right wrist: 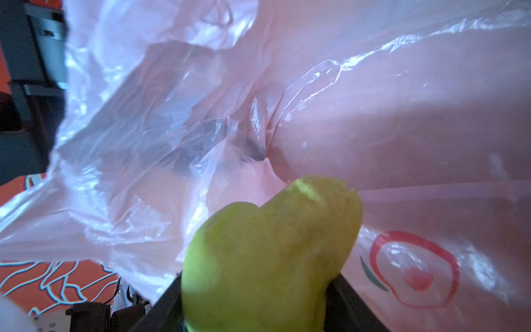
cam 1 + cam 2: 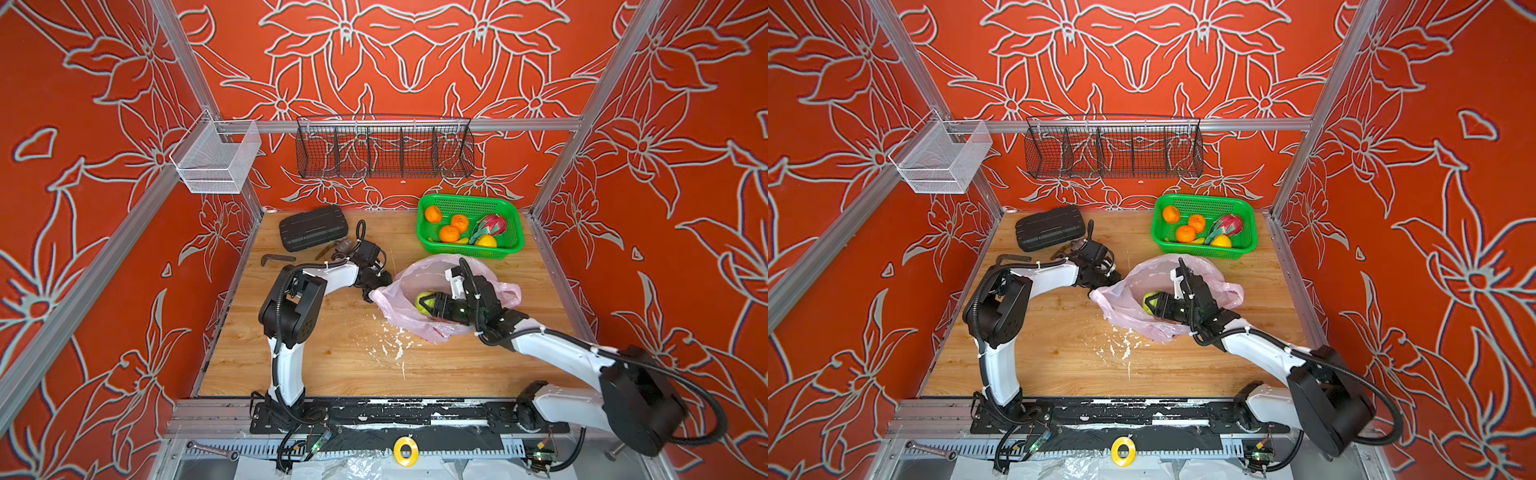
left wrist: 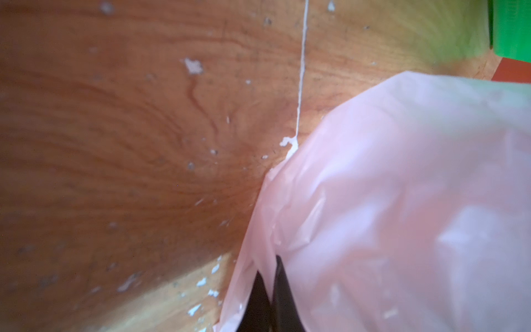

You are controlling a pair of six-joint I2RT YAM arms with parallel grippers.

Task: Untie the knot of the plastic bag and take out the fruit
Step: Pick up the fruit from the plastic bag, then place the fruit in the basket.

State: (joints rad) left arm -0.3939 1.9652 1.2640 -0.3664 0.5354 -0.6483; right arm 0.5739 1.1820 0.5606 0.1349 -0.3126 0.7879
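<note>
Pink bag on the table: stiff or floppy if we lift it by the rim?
Likely floppy: the plastic bag is thin, crinkled film, its mouth propped open where the left gripper pinches the rim. Probably light, so it may drag along if the pear in the right gripper snags it on the way out.

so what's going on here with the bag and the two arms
The right gripper reaches into the open pink plastic bag and is closed on a green pear. The left gripper pinches the bag's edge. Three oranges, a dragon fruit and a lemon already sit in the green basket.
</note>
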